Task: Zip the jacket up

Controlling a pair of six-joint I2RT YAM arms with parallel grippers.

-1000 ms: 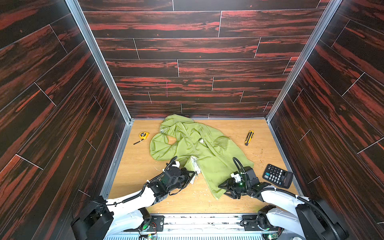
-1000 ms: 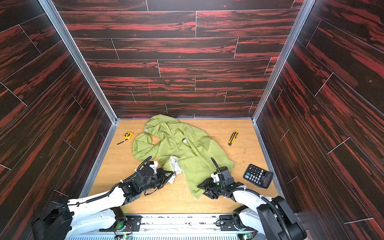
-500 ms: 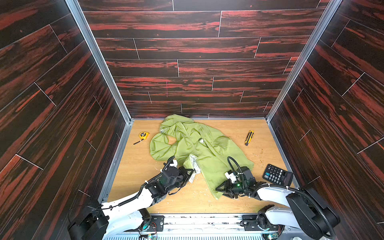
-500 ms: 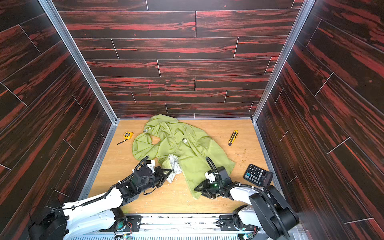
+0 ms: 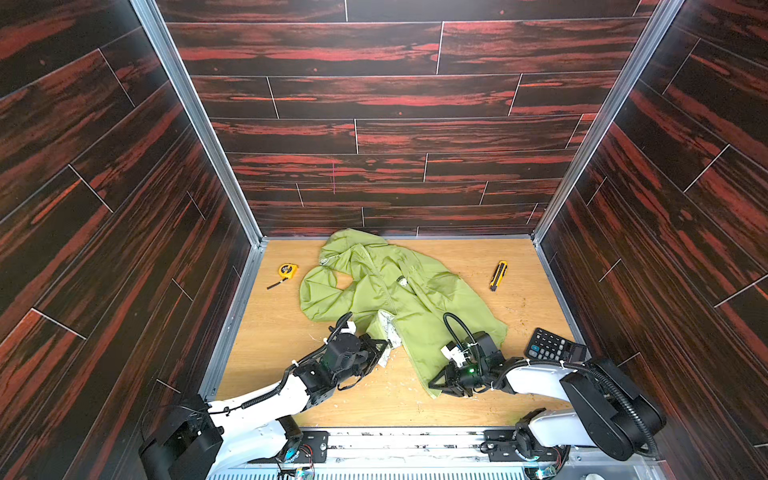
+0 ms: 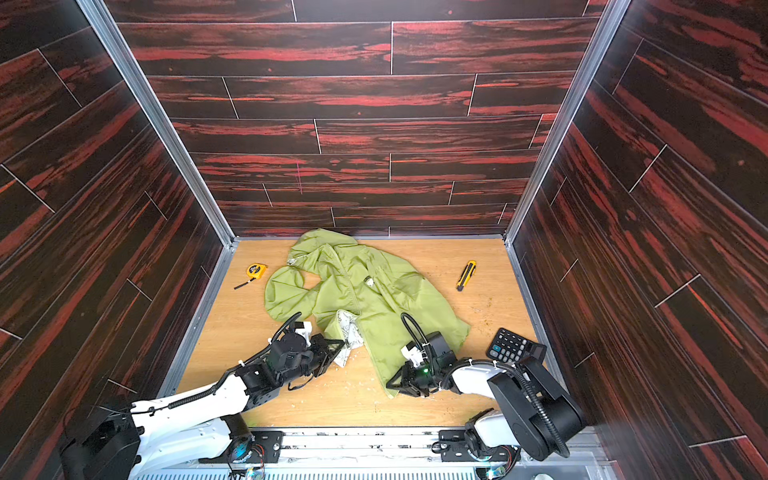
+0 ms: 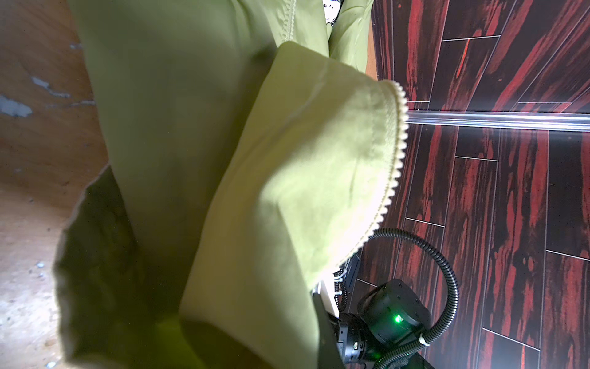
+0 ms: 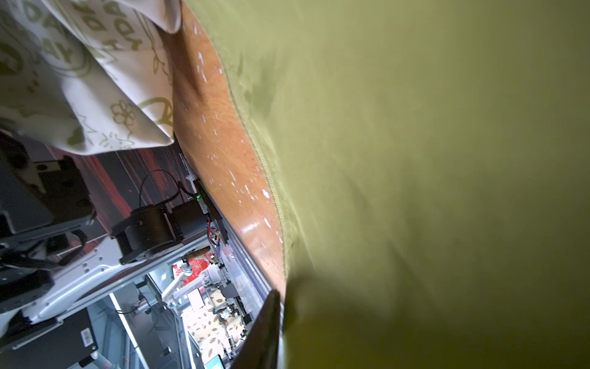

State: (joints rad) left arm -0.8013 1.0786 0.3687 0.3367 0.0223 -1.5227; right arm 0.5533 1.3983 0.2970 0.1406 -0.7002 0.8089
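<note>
In both top views the jacket (image 5: pixel 399 291) lies mid-floor, hood to the back wall (image 5: pixel 374 166), hem (image 5: pixel 419 365) to the front, lower front unzipped, left gripper (image 5: pixel 384 347) pinching its flap (image 5: pixel 388 332); the left wrist view shows unjoined zipper teeth (image 7: pixel 397 153); the right wrist view hides whether the right gripper (image 5: pixel 439 380) grips the hem.

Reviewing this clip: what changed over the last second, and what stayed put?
The right gripper moved leftward in both top views to the near bottom corner of the jacket, and its jaws narrowed around the hem. Whether it grips yet is unclear. The left gripper stayed shut on the jacket's other front edge, barely shifting. The tape measure, utility knife and calculator did not move.
</note>
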